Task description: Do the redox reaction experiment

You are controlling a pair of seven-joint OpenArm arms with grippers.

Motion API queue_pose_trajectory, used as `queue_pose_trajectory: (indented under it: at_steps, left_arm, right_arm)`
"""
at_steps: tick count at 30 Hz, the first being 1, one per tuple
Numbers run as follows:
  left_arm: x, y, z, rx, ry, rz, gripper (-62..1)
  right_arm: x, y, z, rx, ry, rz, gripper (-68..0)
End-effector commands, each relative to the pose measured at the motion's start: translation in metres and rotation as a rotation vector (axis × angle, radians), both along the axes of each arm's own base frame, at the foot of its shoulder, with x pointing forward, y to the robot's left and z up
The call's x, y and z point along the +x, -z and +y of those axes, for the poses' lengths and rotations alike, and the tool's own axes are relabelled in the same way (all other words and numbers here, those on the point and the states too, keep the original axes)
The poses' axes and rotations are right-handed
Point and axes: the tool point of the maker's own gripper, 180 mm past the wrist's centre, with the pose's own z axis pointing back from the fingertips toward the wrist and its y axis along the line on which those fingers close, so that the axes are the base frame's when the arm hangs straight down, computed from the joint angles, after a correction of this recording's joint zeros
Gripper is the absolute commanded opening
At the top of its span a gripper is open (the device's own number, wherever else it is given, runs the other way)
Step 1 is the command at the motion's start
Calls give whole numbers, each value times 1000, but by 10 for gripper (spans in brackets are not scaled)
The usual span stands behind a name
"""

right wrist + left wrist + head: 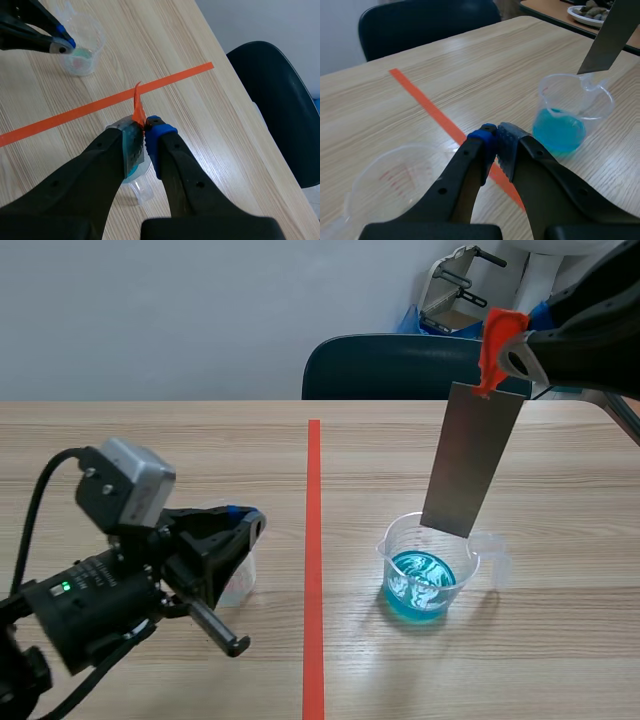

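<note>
The metal strip (470,460), pinched by the right claw (143,131), is best lowered plumb and slowly into the beaker of blue liquid (428,568); the left claw (496,142) is pressed together, empty.

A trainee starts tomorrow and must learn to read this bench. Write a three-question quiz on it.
1. Multiple choice: what does the right gripper hold? A a spoon; B a metal plate; C nothing.
2. True or false: the left gripper is shut on nothing.
3. Fill in: the liquid in the beaker is ____.
Key: 1 B; 2 true; 3 blue.
</note>
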Motion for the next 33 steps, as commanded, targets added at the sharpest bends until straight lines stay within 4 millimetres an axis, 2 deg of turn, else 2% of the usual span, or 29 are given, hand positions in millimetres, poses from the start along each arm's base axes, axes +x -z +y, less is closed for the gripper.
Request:
queue_pose_trajectory:
  at_steps: [1,9,16,23,33]
  left_arm:
    - [5,-9,-9,-25,20,-26,-586]
    - [19,-2,-55,-33,100,-34,-586]
    - [33,4,-80,-32,110,-32,-586]
    - [39,8,-97,-30,126,-30,-586]
    - [30,13,-110,-5,175,-42,-586]
  right_arm:
    - [2,-7,0,10,-3,-24,-667]
    - [2,-8,1,14,-5,-26,-667]
    - [2,-8,1,16,-6,-27,-667]
    - [0,-8,2,9,-23,-27,-667]
    - [0,-8,2,9,-23,-27,-667]
